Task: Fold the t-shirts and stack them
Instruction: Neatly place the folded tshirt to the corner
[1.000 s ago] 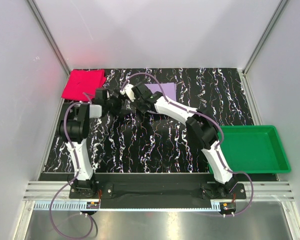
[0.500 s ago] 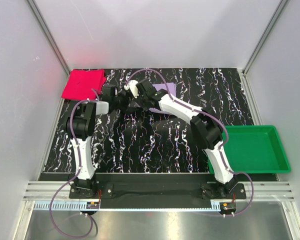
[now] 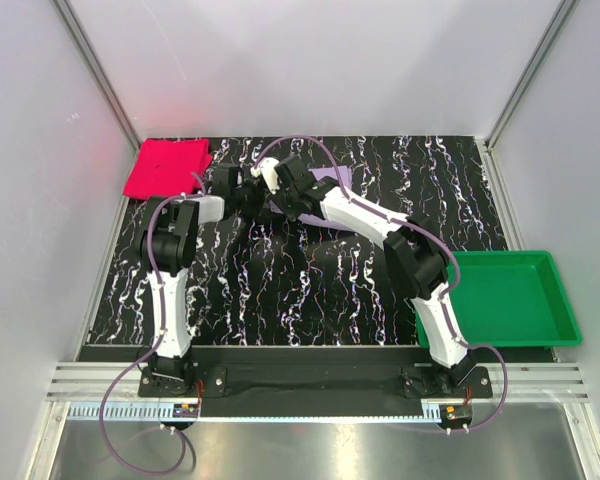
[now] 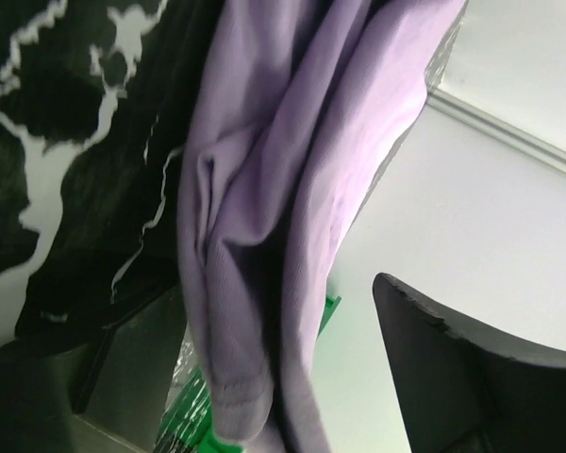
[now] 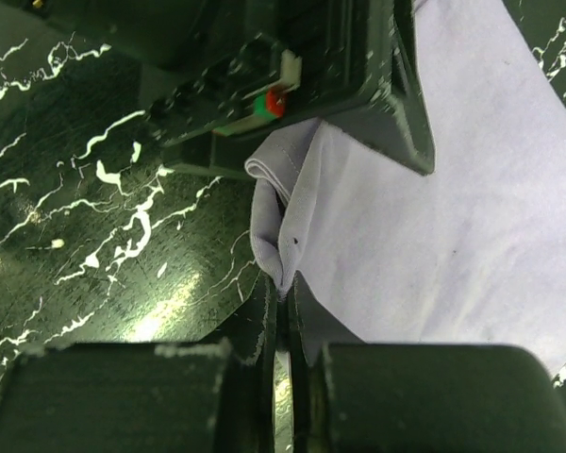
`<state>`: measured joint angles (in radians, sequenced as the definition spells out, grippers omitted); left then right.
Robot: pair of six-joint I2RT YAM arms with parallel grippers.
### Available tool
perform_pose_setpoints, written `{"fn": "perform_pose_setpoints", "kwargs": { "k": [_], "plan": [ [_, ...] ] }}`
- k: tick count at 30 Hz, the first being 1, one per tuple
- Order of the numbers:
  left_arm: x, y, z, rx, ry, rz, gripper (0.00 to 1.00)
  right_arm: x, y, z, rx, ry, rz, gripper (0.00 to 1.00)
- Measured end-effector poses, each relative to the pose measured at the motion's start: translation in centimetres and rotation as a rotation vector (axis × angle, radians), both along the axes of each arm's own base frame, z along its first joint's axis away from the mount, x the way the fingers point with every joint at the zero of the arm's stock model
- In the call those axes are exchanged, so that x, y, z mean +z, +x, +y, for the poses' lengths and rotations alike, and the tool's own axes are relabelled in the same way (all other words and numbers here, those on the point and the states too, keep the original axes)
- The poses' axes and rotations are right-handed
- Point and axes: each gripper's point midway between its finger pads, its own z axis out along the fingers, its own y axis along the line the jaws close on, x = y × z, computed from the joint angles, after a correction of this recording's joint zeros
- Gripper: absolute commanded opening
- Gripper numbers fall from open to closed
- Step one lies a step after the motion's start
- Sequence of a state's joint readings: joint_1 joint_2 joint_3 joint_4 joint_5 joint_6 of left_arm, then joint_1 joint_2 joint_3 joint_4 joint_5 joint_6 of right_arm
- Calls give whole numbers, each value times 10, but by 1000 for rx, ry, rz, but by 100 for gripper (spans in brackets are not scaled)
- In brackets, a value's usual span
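At the far left corner of the bench I see the pink-red t-shirt, folded into a flat square and lying alone, apart from both arms.

Just right of it, near the far edge, the 2 arms meet. My left end effector has its jaws apart: in the left wrist view a bunched length of the lavender t-shirt runs between the 2 fingers, lying against one of them, with a clear gap between the cloth and the other. So it is open and not clamping anything.

My right end effector sits right beside the left one, almost touching its housing. In the right wrist view its 2 fingers are pressed together to a thin slit, and a folded edge of the lavender t-shirt is pinched in that slit. It is gripping the shirt.

From the overhead camera, most of that shirt is hidden under the 2 wrists; only a pale patch shows on the bench near the middle of the far edge.

At the right edge, toward the near corner, sits the green plastic tray, well apart from both shirts.
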<state>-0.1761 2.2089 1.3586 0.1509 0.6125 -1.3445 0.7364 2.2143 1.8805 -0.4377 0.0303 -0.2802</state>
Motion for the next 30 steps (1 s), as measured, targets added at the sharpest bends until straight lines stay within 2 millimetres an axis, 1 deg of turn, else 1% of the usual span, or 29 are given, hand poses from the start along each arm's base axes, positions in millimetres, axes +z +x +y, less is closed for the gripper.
{"fn": "perform_pose_setpoints", "kwargs": {
  "k": [3, 4, 9, 10, 17, 24, 27, 30],
  "plan": [
    [-3, 5, 0, 5, 8, 9, 76, -1, -2, 0, 5, 2, 7, 0],
    [-4, 6, 0, 7, 10, 12, 75, -1, -3, 0, 9, 6, 11, 0],
    [-4, 9, 0, 7, 16, 19, 78, 0, -5, 1, 15, 21, 22, 0],
    [-5, 11, 0, 8, 24, 16, 81, 0, -4, 1, 16, 25, 23, 0],
    [-3, 14, 0, 5, 67, 12, 83, 7, -3, -4, 8, 48, 29, 0],
    [-3, 23, 6, 22, 121, 11, 83, 20, -1, -8, 6, 74, 22, 0],
    [-3, 27, 8, 32, 133, 21, 81, 21, -1, -8, 4, 77, 22, 0],
    [-4, 36, 10, 39, 141, 17, 78, 21, -2, -7, 9, 81, 27, 0]
  ]
}}
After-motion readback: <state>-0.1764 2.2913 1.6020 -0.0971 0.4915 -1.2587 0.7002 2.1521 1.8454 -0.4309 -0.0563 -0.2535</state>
